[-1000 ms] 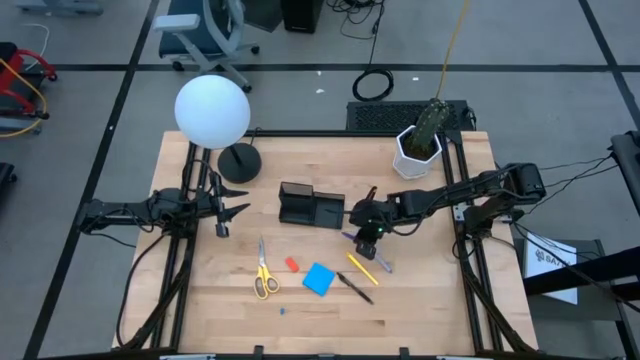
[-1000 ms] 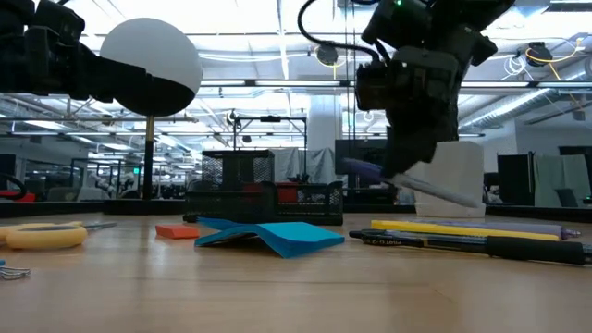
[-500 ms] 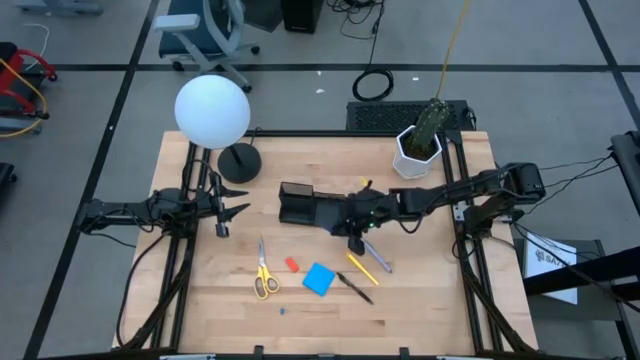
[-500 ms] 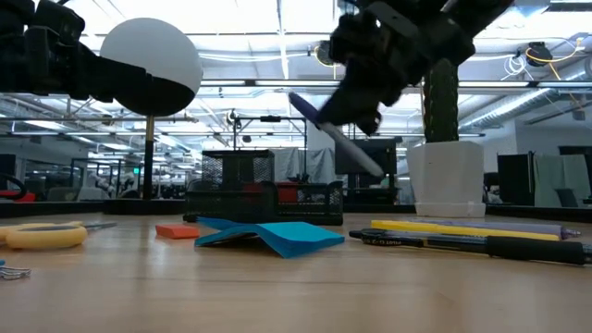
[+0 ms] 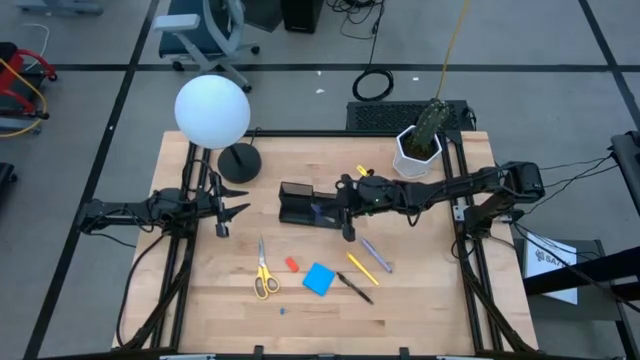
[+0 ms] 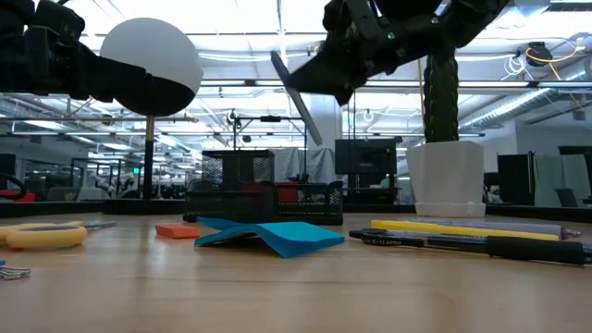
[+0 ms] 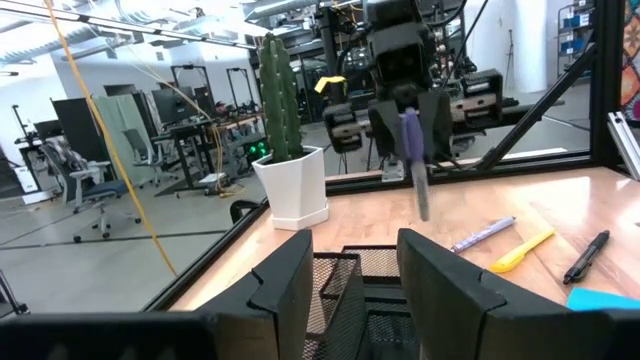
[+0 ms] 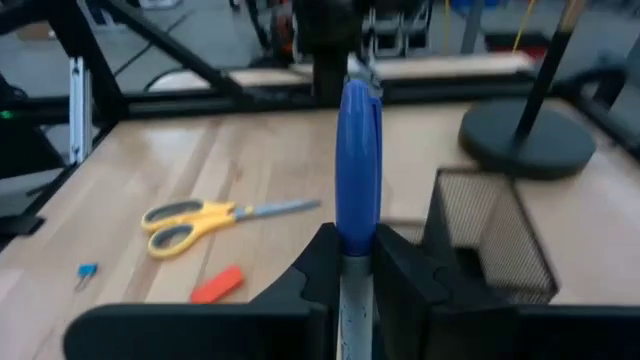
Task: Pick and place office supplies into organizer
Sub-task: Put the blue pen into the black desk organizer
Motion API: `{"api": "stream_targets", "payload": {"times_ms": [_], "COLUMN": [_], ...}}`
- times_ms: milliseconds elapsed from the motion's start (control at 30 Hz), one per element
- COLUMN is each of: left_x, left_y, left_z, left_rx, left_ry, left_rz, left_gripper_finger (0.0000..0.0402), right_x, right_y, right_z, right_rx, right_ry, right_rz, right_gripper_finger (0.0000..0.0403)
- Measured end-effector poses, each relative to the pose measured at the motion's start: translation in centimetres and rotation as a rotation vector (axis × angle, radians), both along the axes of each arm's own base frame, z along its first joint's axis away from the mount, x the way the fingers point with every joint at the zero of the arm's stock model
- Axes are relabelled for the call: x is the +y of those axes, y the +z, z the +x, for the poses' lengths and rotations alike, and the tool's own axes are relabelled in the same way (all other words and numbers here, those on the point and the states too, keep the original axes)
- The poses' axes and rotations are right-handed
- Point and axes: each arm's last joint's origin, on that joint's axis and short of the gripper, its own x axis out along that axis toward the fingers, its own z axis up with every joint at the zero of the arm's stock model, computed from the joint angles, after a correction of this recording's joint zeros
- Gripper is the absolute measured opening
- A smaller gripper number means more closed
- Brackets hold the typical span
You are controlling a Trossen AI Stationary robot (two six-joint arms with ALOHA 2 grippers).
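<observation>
My right gripper [image 5: 345, 207] hangs above the right part of the black mesh organizer [image 5: 304, 205], shut on a blue-and-grey pen [image 8: 358, 150]. The organizer stands on its base with its taller cup section on the left. Near the front lie yellow-handled scissors [image 5: 263, 272], a red eraser piece [image 5: 292, 264], a blue pad [image 5: 319, 279], a yellow pen [image 5: 362, 268], a black pen [image 5: 355, 288] and a purple-grey pen [image 5: 376, 254]. My left gripper [image 5: 236, 206] waits open at the table's left, pointing level toward the organizer. My right gripper pinches the pen between its two fingers where the blue barrel meets the grey part [image 8: 357, 238]. The fingers come nearly level from the table's right. The pen is lifted clear and slants steeply, blue end [image 6: 277, 63] up and toward the organizer, grey end [image 6: 317, 137] down.
A lamp with a white globe [image 5: 212, 110] and a round black base [image 5: 240, 162] stands at the far left. A cactus in a white pot [image 5: 418, 150] stands at the far right. A tiny blue clip [image 5: 282, 311] lies near the front edge.
My right gripper has risen and gone toward the table's left, up to the organizer, tipping from pointing down to nearly level and rolling. The pen in it has come up with it and turned from almost flat to a steep slant.
</observation>
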Motion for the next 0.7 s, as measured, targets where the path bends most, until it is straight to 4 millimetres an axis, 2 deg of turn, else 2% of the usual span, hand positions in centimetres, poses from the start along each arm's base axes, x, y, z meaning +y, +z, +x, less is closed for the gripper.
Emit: {"api": "stream_targets", "payload": {"times_ms": [700], "left_x": [0.0], "left_y": [0.0], "left_z": [0.0], "left_rx": [0.0], "left_ry": [0.0], "left_rz": [-0.001], "left_gripper_finger": [0.0154], "right_x": [-2.5], "right_y": [2.2], "right_z": [0.3], "right_rx": [-0.234], "right_ry": [-0.047], "right_rz": [-0.148], "right_gripper_finger": [0.0033]}}
